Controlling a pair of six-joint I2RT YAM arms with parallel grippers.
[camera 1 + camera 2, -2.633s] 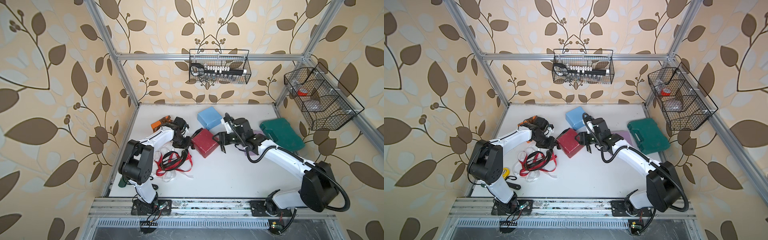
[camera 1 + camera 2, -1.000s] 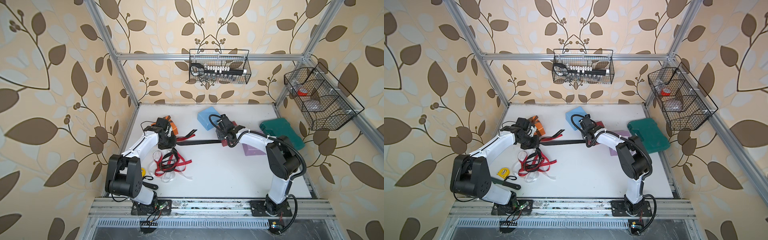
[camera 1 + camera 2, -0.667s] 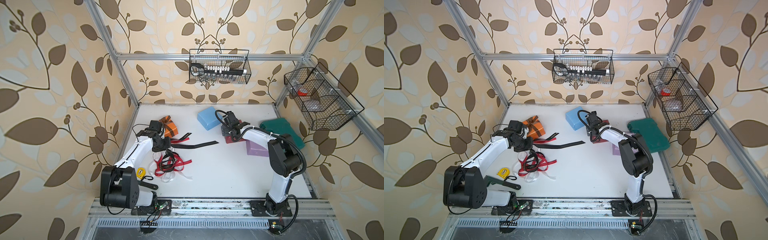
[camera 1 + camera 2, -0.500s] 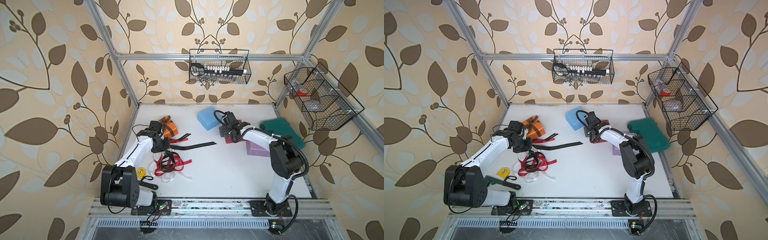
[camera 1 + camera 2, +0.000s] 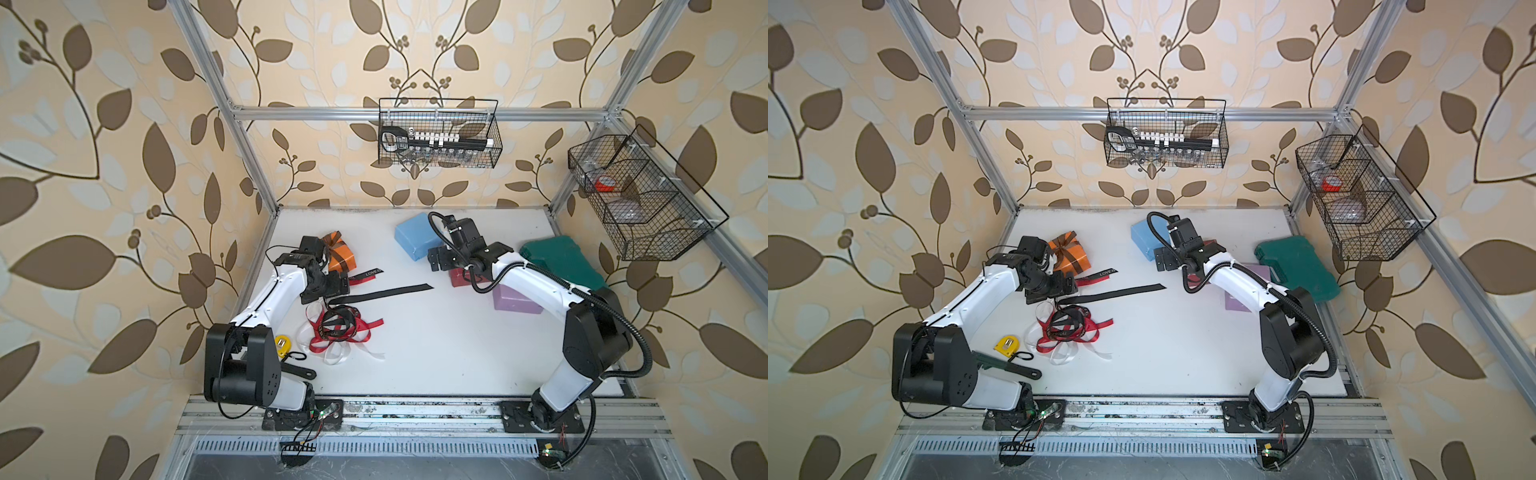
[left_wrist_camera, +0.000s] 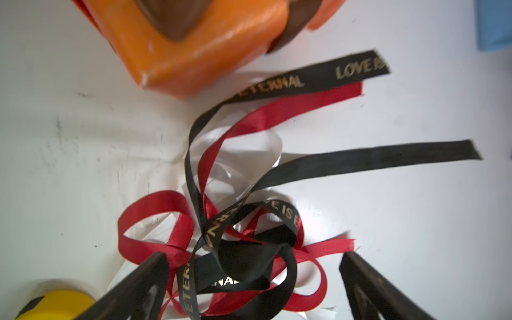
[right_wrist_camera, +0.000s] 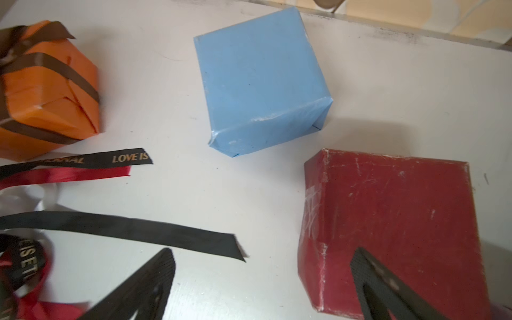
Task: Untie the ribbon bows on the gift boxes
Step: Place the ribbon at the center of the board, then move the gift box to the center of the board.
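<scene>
Changes from a second ago: the black lettered ribbon (image 5: pixel 382 293), then running from the left gripper to the dark red box, now lies slack on the white table (image 5: pixel 436 353), free of every box. The left arm has drawn back toward its own side.

- Left gripper (image 6: pixel 252 257): jaws spread wide and holding nothing. It hovers over the ribbon heap, just beside the orange box (image 5: pixel 348 261).
- Right gripper (image 7: pixel 261 253): jaws spread wide and holding nothing. One finger stands over the dark red box (image 7: pixel 388 207), the other over bare table.
- Black lettered ribbon: one end runs straight out toward the table's middle. The rest is coiled in the heap, with a second end showing the words "LOVE IS" beside the orange box.
- Red ribbon (image 6: pixel 155 202): loose, looped through the black coil.
- White ribbon (image 5: pixel 336 353): loose, underneath the other two.
- Brown ribbon (image 7: pixel 55 66): the bow is still tied around the orange box.
- Dark red box: bare, under the right wrist.
- Light blue box (image 5: pixel 415 241): bare, toward the back wall, near the dark red box.
- Lilac box (image 5: pixel 515 301): bare, partly hidden beneath the right arm.
- Dark-green case (image 5: pixel 561 262): at the right edge of the table.
- Yellow tape measure (image 5: pixel 282 345): beside the left arm's base.
</scene>
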